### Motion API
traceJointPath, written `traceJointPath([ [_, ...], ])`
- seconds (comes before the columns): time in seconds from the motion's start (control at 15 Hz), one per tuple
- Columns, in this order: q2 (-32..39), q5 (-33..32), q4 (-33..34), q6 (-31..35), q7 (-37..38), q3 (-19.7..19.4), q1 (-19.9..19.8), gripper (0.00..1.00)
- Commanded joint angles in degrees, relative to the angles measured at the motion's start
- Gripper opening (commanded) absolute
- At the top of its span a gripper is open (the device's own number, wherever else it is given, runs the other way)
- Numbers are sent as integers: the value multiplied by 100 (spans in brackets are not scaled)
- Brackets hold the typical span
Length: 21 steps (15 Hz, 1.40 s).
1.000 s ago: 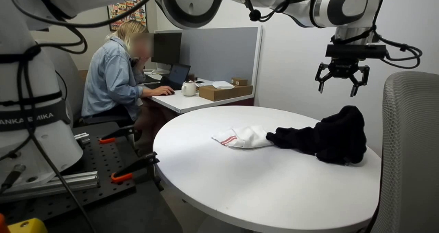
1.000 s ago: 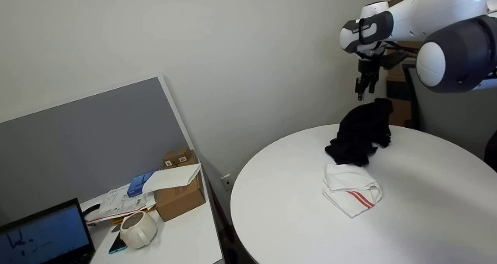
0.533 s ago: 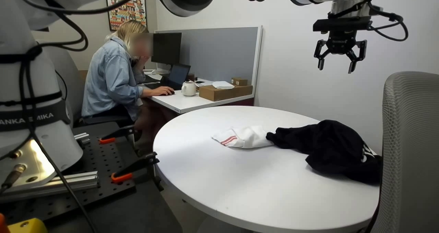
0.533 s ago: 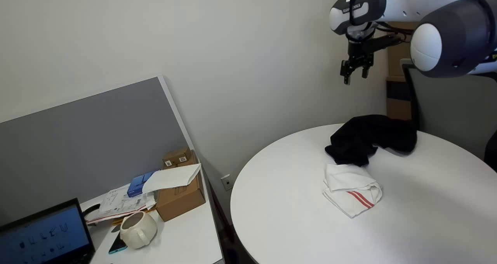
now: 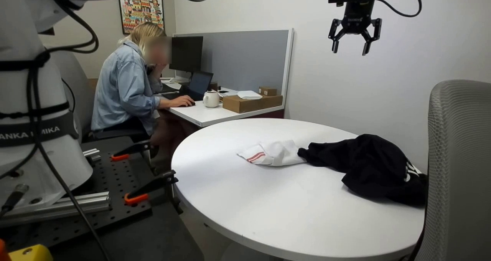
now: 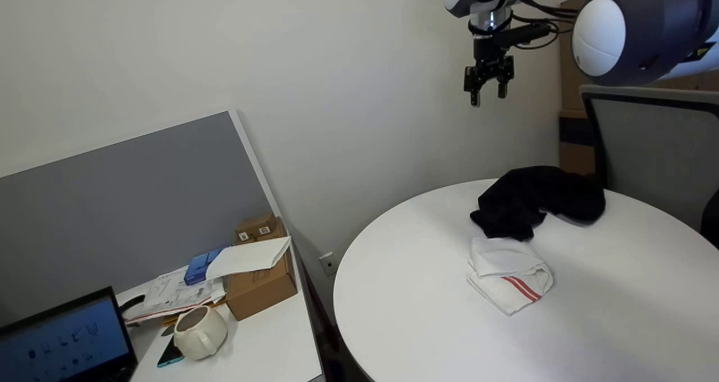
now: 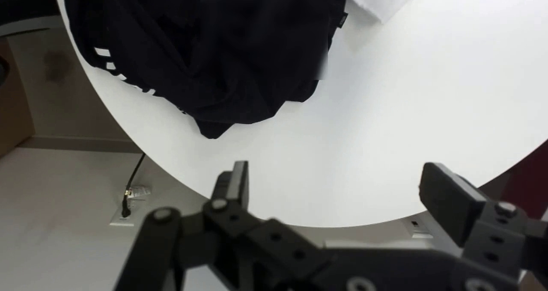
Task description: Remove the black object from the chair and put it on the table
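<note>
The black object is a crumpled garment with white markings. It lies on the round white table (image 5: 287,215) and shows in both exterior views, as the black garment (image 5: 368,165) and the black garment (image 6: 533,196). In an exterior view its far right end is hidden behind the grey mesh chair (image 5: 460,165). My gripper (image 5: 350,50) is open and empty, high above the table and apart from the garment; it also shows in an exterior view as the gripper (image 6: 488,96). In the wrist view the jaws stand wide apart, with the garment (image 7: 244,55) beyond the gripper (image 7: 336,171).
A white cloth with red stripes (image 6: 508,278) lies against the garment on the table. A side desk holds a cardboard box (image 5: 251,104) and a white mug (image 5: 211,99). A person (image 5: 126,76) sits at that desk. A wall stands behind the table.
The black garment, heaped up below the open gripper a second ago, has slumped flat toward the chair. My gripper has risen and moved left in both exterior views, staying open.
</note>
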Motion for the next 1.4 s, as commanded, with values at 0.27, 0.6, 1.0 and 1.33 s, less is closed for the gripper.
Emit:
traceJointPath([
  [0.27, -428, -195, -43, -418, -312, -35, 633, 100],
  [0.6, -436, -121, -70, -218, -122, 0, 812, 100],
  [1.0, -449, -124, -70, -208, -78, -1, 852, 100],
  [1.33, -449, -124, -70, -208, -78, -1, 851, 100],
])
